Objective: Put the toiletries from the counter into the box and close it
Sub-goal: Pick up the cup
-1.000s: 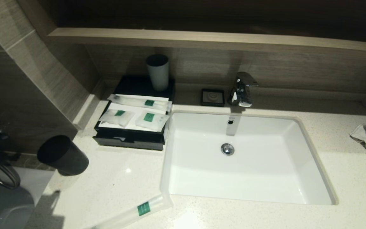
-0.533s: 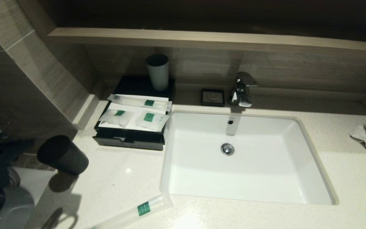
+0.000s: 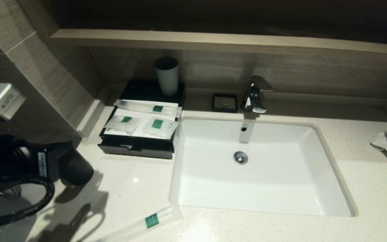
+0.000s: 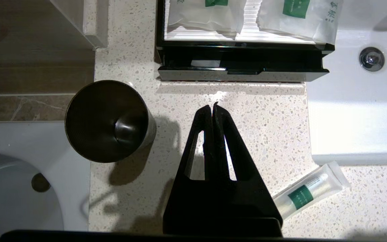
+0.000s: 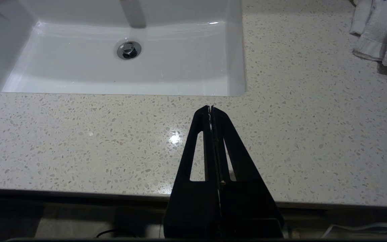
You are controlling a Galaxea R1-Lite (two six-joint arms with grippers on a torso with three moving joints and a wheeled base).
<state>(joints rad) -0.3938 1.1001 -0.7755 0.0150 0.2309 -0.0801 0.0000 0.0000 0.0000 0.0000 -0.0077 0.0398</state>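
Frosted packets, three on box [image 3: 136, 148], one on counter [image 3: 139, 188], both claws clenched empty.

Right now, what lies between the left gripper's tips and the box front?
Only bare counter separates the left gripper from the box, per the left wrist view.

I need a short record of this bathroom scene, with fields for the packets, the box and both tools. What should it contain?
packets on box: one long slim frosted white packet and two small pillow-like pouches, on the white top panel
packet on counter: one long slim frosted packet, near the front edge of the off-white speckled counter
box: flat black rectangular box, beside the white sink basin
left tool: shut, holds nothing, above the counter
right tool: shut, holds nothing, above the counter's front edge
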